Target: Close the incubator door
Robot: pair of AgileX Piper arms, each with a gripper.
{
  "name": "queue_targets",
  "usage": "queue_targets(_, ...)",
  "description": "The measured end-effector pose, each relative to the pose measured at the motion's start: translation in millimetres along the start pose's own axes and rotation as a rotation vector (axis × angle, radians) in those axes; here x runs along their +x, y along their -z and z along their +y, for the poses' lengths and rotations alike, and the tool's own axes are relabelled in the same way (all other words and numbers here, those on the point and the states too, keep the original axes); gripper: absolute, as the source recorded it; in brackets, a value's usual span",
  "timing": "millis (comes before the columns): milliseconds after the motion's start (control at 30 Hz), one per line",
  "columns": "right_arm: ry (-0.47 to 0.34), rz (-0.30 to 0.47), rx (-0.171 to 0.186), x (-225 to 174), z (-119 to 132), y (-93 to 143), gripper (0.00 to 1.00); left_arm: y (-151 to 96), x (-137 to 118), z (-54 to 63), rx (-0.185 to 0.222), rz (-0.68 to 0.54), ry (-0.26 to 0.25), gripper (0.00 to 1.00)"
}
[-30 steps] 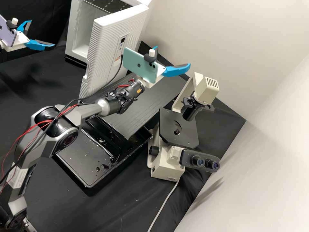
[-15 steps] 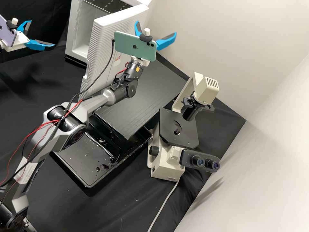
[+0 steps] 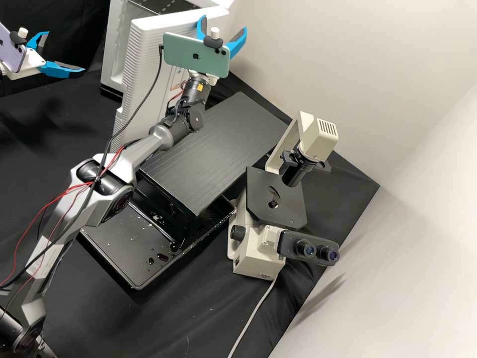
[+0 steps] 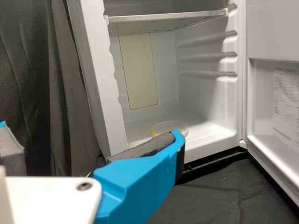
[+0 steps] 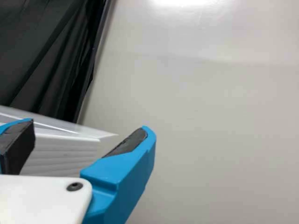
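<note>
High view: door swung towards 9 o'clock, still ajar; closing seems underway. Right gripper, left gripper: fingers wide, empty.

The right arm reached outward, bent at its joints, the right gripper spread wide; the left gripper stood open too.

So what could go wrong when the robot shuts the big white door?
The open right gripper is up by the top of the door, so it might slip off and leave the door partly open. If the door bangs shut, the clear round dish on the incubator's floor could slide or get shaken. The black cable hanging in front of the door might snag too.
</note>
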Motion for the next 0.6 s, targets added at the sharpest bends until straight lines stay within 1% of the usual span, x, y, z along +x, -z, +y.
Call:
queue_targets(100, 0.008, 0.021, -0.022, 5.6, -1.9, 14.3, 1.0, 0.0, 0.0, 0.0, 0.0, 0.0, 0.0, 1.0)
queue_targets(200, 0.006, 0.047, -0.018, 9.5, -4.1, 26.6, 1.0, 0.0, 0.0, 0.0, 0.0, 0.0, 0.0, 1.0)
queue_targets(267, 0.003, 0.086, -0.007, 12.2, -6.8, 38.0, 1.0, 0.0, 0.0, 0.0, 0.0, 0.0, 0.0, 1.0)
queue_targets(433, 0.024, 0.15, -0.024, 18.6, -17.6, 65.8, 1.0, 0.0, 0.0, 0.0, 0.0, 0.0, 0.0, 1.0)
queue_targets(600, 0.033, 0.172, -0.019, 20.6, -23.5, 76.5, 1.0, 0.0, 0.0, 0.0, 0.0, 0.0, 0.0, 1.0)
